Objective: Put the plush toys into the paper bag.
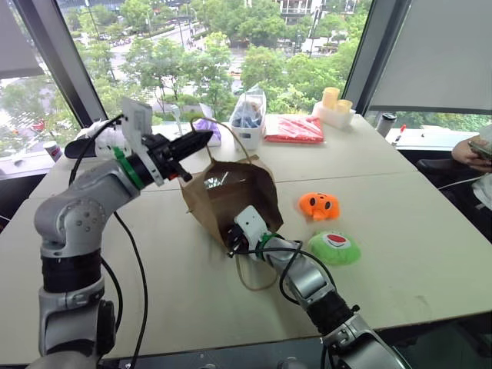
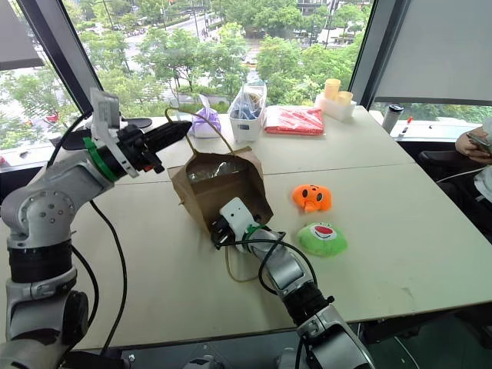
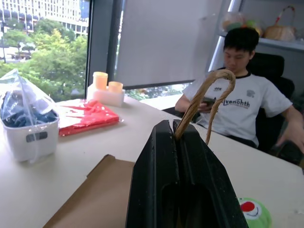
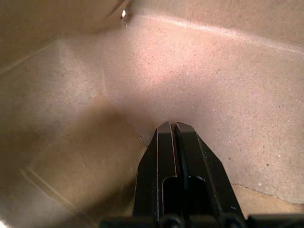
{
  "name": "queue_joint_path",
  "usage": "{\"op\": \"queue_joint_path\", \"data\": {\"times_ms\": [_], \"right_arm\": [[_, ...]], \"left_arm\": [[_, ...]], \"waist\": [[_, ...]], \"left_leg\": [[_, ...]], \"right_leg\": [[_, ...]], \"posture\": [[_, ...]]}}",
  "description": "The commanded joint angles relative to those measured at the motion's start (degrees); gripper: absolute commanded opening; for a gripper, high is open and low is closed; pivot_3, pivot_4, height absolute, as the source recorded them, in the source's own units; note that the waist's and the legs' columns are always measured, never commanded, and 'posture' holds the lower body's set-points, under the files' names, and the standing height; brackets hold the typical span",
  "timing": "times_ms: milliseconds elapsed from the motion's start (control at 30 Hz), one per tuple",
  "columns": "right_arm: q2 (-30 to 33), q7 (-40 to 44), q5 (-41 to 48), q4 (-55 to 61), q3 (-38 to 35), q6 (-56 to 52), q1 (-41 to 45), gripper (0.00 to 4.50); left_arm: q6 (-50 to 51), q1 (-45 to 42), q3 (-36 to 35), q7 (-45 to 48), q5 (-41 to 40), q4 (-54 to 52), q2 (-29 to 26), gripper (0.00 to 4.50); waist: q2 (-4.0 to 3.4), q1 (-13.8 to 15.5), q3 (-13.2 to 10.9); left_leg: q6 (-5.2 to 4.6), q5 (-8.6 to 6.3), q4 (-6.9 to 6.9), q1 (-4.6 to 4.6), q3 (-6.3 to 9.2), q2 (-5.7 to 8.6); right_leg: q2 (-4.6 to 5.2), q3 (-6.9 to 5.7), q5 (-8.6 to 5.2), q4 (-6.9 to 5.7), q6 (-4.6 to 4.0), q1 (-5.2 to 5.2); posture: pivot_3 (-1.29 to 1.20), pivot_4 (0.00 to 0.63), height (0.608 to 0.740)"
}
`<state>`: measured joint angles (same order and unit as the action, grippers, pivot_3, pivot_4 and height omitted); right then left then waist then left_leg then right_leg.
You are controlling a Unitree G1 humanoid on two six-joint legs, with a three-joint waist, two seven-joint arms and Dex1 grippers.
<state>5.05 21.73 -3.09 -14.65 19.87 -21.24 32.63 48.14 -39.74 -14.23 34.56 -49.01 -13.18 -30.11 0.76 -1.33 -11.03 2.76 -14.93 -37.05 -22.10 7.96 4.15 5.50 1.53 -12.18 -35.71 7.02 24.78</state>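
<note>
The brown paper bag (image 1: 231,196) lies tipped on the table with its mouth toward me. My left gripper (image 1: 206,138) is shut on its cord handle (image 3: 209,90) and holds it up above the table. Fingers together, my right gripper (image 4: 173,126) reaches into the bag's mouth with its tips against the paper inside. The orange plush toy (image 1: 319,205) and the green plush toy (image 1: 335,248) lie on the table just right of the bag, both apart from the grippers.
The bag's other cord handle (image 1: 257,280) rests on the table near my right arm. At the back stand a white bin (image 1: 247,119) with a clear bag, a red packet (image 1: 294,129) and yellow cups (image 1: 336,98). A person (image 3: 237,99) sits at the table's right end.
</note>
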Motion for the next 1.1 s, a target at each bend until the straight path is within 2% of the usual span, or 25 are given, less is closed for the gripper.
{"op": "queue_joint_path", "data": {"times_ms": [33, 167, 233, 333, 500, 567, 667, 800, 1033, 1100], "right_arm": [[1.92, 2.17, 1.54, 9.63, -2.46, -3.32, -1.14, 0.00], [6.89, 7.30, 6.15, 25.43, -5.41, -12.71, -3.31, 0.00], [12.31, 10.81, 9.27, 35.04, -8.41, -18.97, -5.33, 0.55], [22.04, 15.91, 13.65, 46.26, -13.50, -26.51, -8.97, 1.82], [33.89, 17.48, 14.38, 52.74, -19.10, -31.53, -14.33, 4.34], [39.29, 18.83, 14.16, 53.49, -20.83, -33.00, -16.18, 4.43], [41.90, 19.07, 15.96, 52.92, -22.93, -35.33, -17.92, 4.43], [46.69, 17.71, 9.38, 46.81, -17.81, -27.86, -22.10, 4.43], [44.91, 15.59, 6.76, 37.97, -16.11, -20.92, -20.43, 4.43], [44.38, 15.60, 6.80, 36.97, -16.15, -19.93, -19.49, 3.92]], "left_arm": [[-1.87, 4.64, 2.67, 1.38, 0.72, -4.11, 0.88, 0.03], [-4.36, 9.81, 5.28, 3.72, 3.27, -4.84, 0.48, 0.03], [-4.89, 10.57, 5.62, 4.52, 3.50, -4.99, 0.36, 0.00], [-5.09, 10.51, 5.55, 5.36, 3.24, -4.68, 0.14, 0.00], [-5.35, 10.73, 5.40, 6.75, 3.12, -4.32, -0.86, 0.00], [-5.67, 10.36, 5.45, 7.44, 3.49, -4.00, -1.30, 0.00], [-6.18, 9.43, 5.66, 7.81, 3.99, -3.06, -1.61, 0.00], [-7.08, 8.11, 6.28, 8.74, 4.79, -2.18, -1.84, 0.00], [-7.51, 6.88, 5.83, 9.13, 5.74, -1.20, -2.51, 0.00], [-7.61, 6.62, 5.64, 9.00, 5.91, -0.99, -2.57, 0.00]], "waist": [[0.00, 0.21, 0.00], [-0.01, 0.24, -0.01], [-0.01, 0.44, -0.01], [0.00, 0.88, 0.00], [-0.01, 0.35, 0.00], [-0.01, 0.54, 0.00], [0.01, 0.62, 0.00], [0.02, 0.83, 0.01], [0.02, 0.64, 0.00], [0.02, 0.65, 0.00]], "left_leg": [[0.00, 0.00, 0.00, -0.02, 0.00, 0.00], [0.01, 0.00, -0.02, -0.03, 0.00, 0.00], [0.00, 0.00, -0.02, -0.03, 0.00, 0.00], [-0.01, 0.00, -0.02, -0.05, 0.04, 0.01], [-0.04, -0.02, -0.01, -0.02, -0.07, -0.04], [-0.04, -0.02, -0.01, -0.01, -0.09, -0.04], [-0.05, -0.02, -0.06, -0.04, -0.11, -0.04], [-0.06, -0.03, -0.06, -0.04, -0.11, -0.03], [-0.06, -0.03, -0.08, -0.05, -0.14, -0.03], [-0.06, -0.03, -0.08, -0.05, -0.15, -0.03]], "right_leg": [[0.00, 0.00, 0.00, 0.01, 0.00, 0.01], [0.00, 0.00, 0.00, -0.03, -0.01, 0.02], [-0.01, 0.00, -0.01, -0.05, -0.01, 0.03], [0.01, -0.03, -0.02, 0.04, -0.01, -0.03], [0.00, -0.04, -0.02, 0.33, 0.00, -0.15], [0.00, -0.04, -0.02, 0.30, 0.00, -0.15], [0.02, -0.04, -0.02, 0.36, 0.00, -0.17], [0.03, -0.04, -0.02, 0.38, 0.00, -0.20], [0.05, -0.03, -0.01, 0.46, 0.01, -0.23], [0.05, -0.02, -0.01, 0.46, 0.01, -0.23]], "posture": [[0.00, 0.150, 0.740], [0.00, 0.150, 0.740], [0.00, 0.150, 0.740], [0.00, 0.150, 0.740], [0.00, 0.150, 0.740], [0.00, 0.150, 0.740], [0.00, 0.150, 0.740], [0.00, 0.150, 0.740], [0.00, 0.150, 0.740], [0.00, 0.150, 0.740]]}}
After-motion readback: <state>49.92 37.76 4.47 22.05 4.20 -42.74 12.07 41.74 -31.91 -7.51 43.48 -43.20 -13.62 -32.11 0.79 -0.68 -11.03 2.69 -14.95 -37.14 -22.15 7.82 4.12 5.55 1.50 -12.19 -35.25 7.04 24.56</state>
